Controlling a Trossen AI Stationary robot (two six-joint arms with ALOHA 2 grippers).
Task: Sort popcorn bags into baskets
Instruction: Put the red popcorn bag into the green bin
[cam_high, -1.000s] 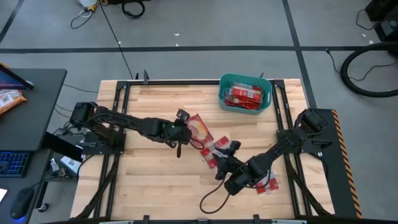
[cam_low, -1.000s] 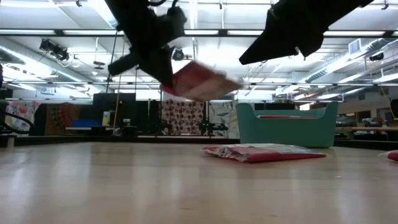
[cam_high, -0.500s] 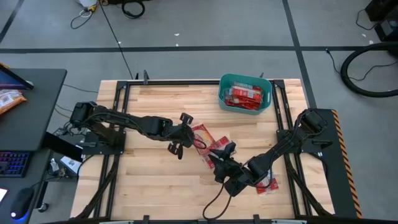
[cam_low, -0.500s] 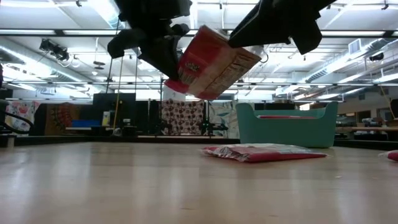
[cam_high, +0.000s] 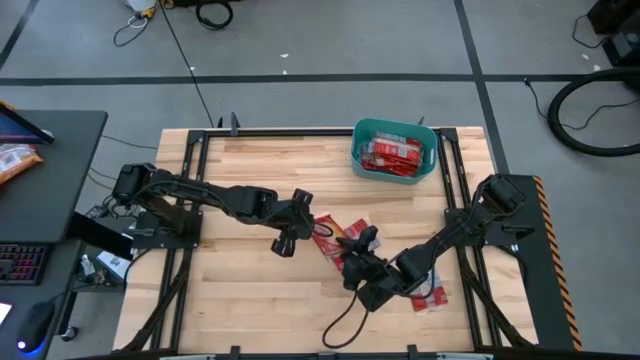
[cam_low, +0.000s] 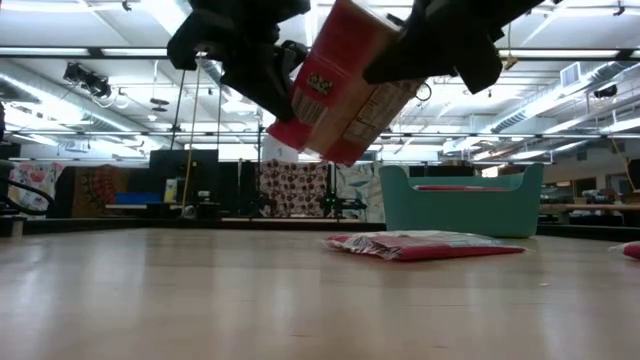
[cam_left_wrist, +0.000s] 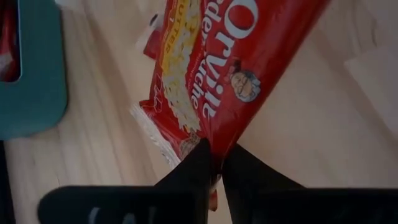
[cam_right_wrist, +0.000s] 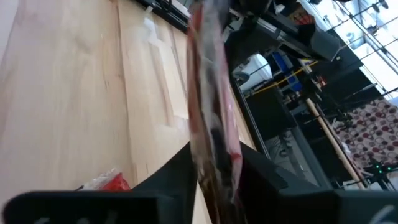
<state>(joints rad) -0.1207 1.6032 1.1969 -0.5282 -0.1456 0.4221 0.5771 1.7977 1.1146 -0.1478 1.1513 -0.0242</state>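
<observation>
I have one popcorn bag (cam_low: 340, 85) up in the air over the middle of the table (cam_high: 250, 300), and both my claws are on it. My left gripper (cam_left_wrist: 214, 163) has its two fingers pinched nearly together on the bag's bottom edge, so the flat packet runs away from that wrist lengthwise, its white lettering reading along the long axis. My right gripper (cam_right_wrist: 214, 163) comes at the same bag from the other side: its fingers stand on either flank of the bag, which I see edge-on from that wrist, a thin red-and-silver strip between them; they are close around it, though I cannot tell whether they press it firmly. From table height the bag hangs tilted, its long axis steep, the upper end leaning toward the teal basket (cam_low: 460, 200) and the lower corner pointing down toward the wood. From above, the held bag (cam_high: 325, 225) lies between the two grippers, just beside a loose bag on the table (cam_high: 345, 250). That loose bag (cam_low: 420, 244) lies flat on the boards in front of the basket. Another bag (cam_high: 430, 295) lies flat near the right arm. The basket (cam_high: 362, 135) sits at the far edge of the table, well apart from my claws, with red bags (cam_high: 392, 155) already lying inside it.
</observation>
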